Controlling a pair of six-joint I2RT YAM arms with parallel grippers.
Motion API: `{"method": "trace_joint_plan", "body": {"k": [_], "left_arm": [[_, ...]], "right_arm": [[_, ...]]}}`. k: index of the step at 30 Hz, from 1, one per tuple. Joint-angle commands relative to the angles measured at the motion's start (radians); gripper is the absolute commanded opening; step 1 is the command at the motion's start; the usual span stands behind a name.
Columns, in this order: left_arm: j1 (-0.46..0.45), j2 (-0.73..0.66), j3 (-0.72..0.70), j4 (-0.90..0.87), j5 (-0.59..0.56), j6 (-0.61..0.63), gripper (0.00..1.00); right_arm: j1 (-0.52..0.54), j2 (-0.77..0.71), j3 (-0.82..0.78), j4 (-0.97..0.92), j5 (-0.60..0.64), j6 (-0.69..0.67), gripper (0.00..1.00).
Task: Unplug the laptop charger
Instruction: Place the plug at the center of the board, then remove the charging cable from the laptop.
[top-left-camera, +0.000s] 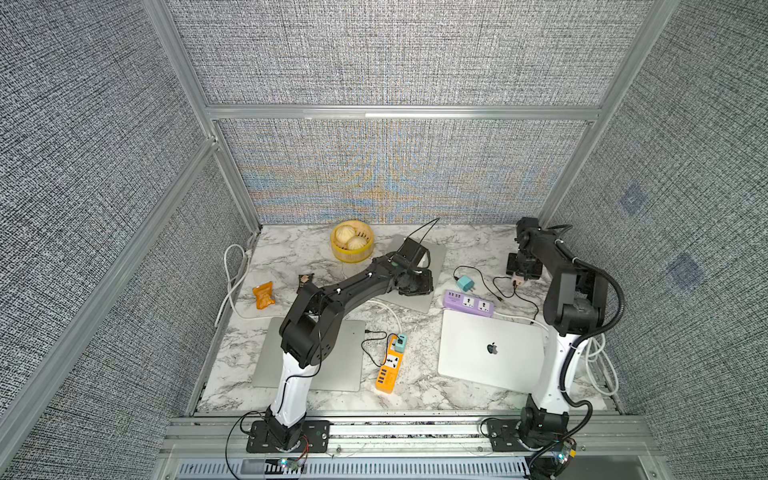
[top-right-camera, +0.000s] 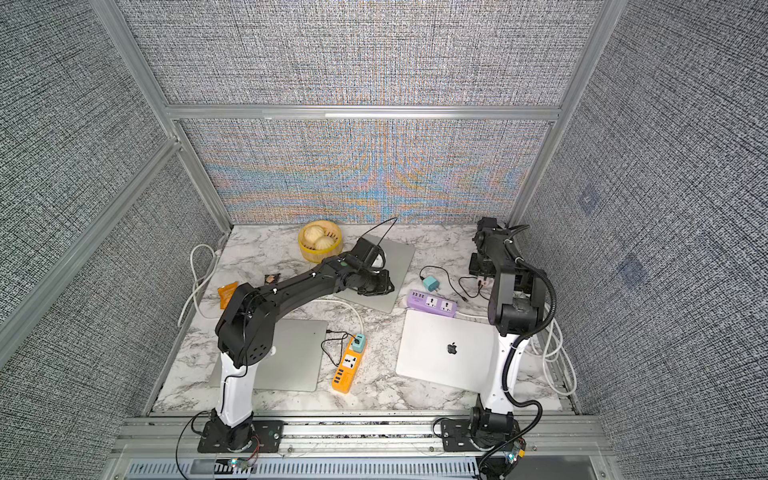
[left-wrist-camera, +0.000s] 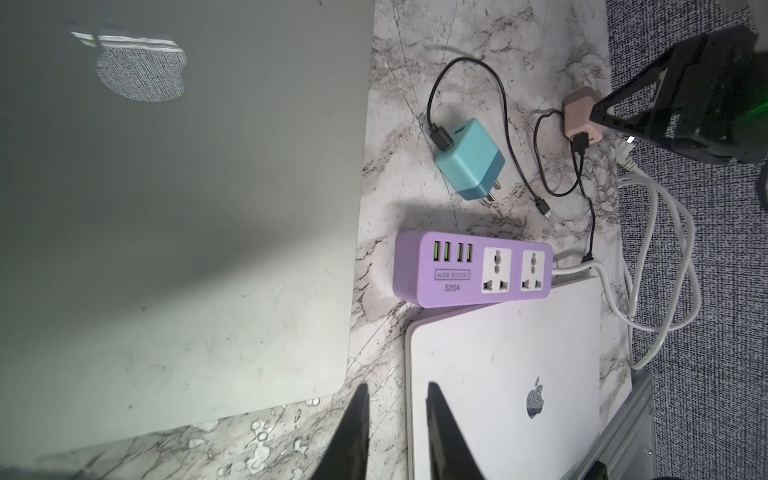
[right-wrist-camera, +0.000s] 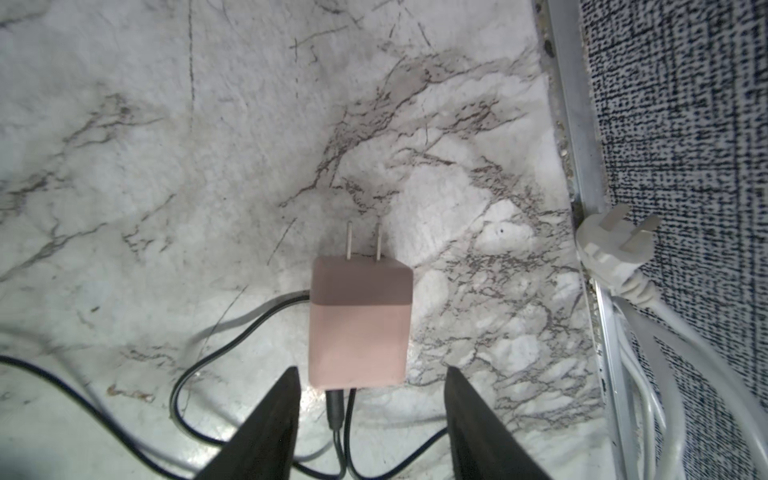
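Your R gripper (right-wrist-camera: 372, 370) has its jaws spread, gripping nothing. The pink charger (right-wrist-camera: 359, 324) lies loose on the marble table (right-wrist-camera: 166, 145), prongs bare. L gripper (left-wrist-camera: 397, 386) is barely apart, empty, over the gray laptop (left-wrist-camera: 166, 208).

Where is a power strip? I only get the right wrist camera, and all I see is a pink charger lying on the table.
Observer: A purple power strip lies on the table, along the far edge of the white laptop.
Operator: Is anything plugged into it?
Observer: No. The left wrist view shows that nothing is plugged into it.
Operator: Is a charger plugged in anywhere else?
Observer: Yes. In both top views a teal charger sits in the end socket of an orange power strip.
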Motion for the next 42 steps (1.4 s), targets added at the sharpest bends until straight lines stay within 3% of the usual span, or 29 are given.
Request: {"method": "trace_joint_plan", "body": {"k": [1, 9, 13, 18, 24, 32, 37, 42], "left_arm": [[0.002, -0.028, -0.009, -0.025, -0.021, 0.031, 0.26], [0.008, -0.144, -0.09, -0.116, -0.054, 0.058, 0.27], [0.015, -0.232, -0.172, -0.165, -0.098, 0.05, 0.28], [0.042, -0.298, -0.214, -0.32, -0.161, 0.02, 0.3], [0.085, -0.388, -0.382, -0.273, -0.12, -0.019, 0.3], [0.137, -0.535, -0.567, -0.239, -0.141, -0.069, 0.31], [0.17, -0.604, -0.679, -0.204, -0.115, -0.106, 0.31], [0.221, -0.676, -0.803, -0.161, -0.099, -0.141, 0.31]], "right_arm": [[0.003, -0.031, 0.005, -0.06, -0.031, 0.024, 0.58], [0.104, -0.306, -0.203, -0.032, -0.153, 0.151, 0.57], [0.204, -0.415, -0.274, -0.004, -0.161, 0.086, 0.57], [0.409, -0.504, -0.31, 0.044, -0.169, -0.016, 0.57], [0.582, -0.488, -0.316, 0.182, -0.373, -0.06, 0.57], [0.767, -0.376, -0.319, 0.318, -0.474, -0.214, 0.57], [0.806, -0.276, -0.264, 0.285, -0.597, -0.286, 0.55], [0.847, -0.213, -0.246, 0.282, -0.61, -0.362, 0.51]]}}
